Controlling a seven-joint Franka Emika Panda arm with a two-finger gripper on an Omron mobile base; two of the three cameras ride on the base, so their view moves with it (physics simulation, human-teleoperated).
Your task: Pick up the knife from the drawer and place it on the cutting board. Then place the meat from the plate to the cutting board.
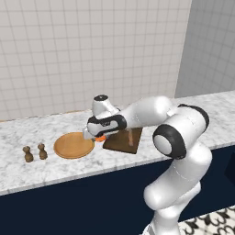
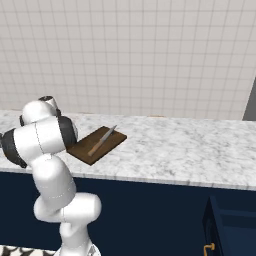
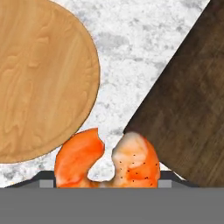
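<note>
Left base view: gripper point(image 1: 94, 136) low over the marble tabletop point(image 1: 27, 131), between the plate point(image 1: 73, 145) on the left and the cutting board point(image 1: 121, 140) on the right; an orange scrap of the meat point(image 1: 100, 137) shows at its tip; two small brown shakers point(image 1: 35, 153) stand far left. Right base view: cutting board point(image 2: 96, 143) carries the knife point(image 2: 102, 139) lying along it, blade toward the wall; navy drawer point(image 2: 231, 226) open at lower right. Hand view: meat point(image 3: 107, 162) sits close before the camera, a curled orange-red piece over bare marble between plate point(image 3: 41, 78) and cutting board point(image 3: 188, 105). It appears pinched by the gripper, though the fingers are hidden, so I cannot tell for sure. Judged light, soft, somewhat slick; best held across the thick middle of the curl, gently.
</note>
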